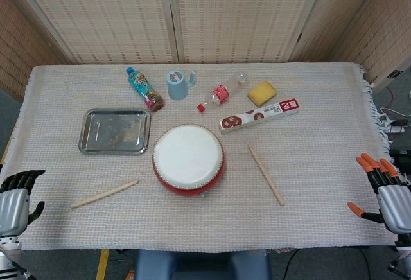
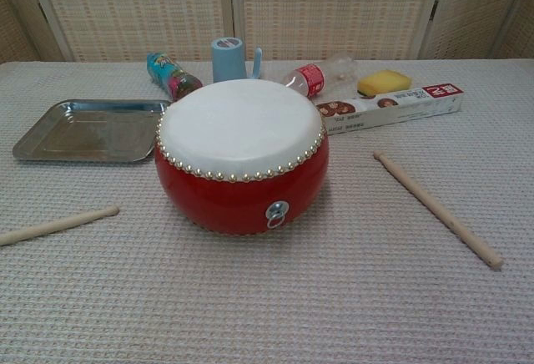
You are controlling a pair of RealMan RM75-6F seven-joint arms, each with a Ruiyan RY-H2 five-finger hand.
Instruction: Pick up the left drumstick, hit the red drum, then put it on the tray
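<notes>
The red drum (image 1: 189, 159) with a white skin stands at the table's middle, also in the chest view as the red drum (image 2: 241, 157). The left drumstick (image 1: 104, 193) lies on the cloth to the drum's left, seen too as the left drumstick (image 2: 57, 225). A silver tray (image 1: 114, 131) sits behind it, and shows as the tray (image 2: 88, 131) in the chest view. My left hand (image 1: 18, 198) hovers at the table's front left edge, fingers apart, empty. My right hand (image 1: 384, 189) is at the front right edge, fingers spread, empty.
A second drumstick (image 1: 266, 175) lies right of the drum. Along the back stand a toppled colourful bottle (image 1: 144, 88), a blue mug (image 1: 178, 84), a clear bottle (image 1: 221, 93), a yellow sponge (image 1: 262, 92) and a long snack box (image 1: 259, 115).
</notes>
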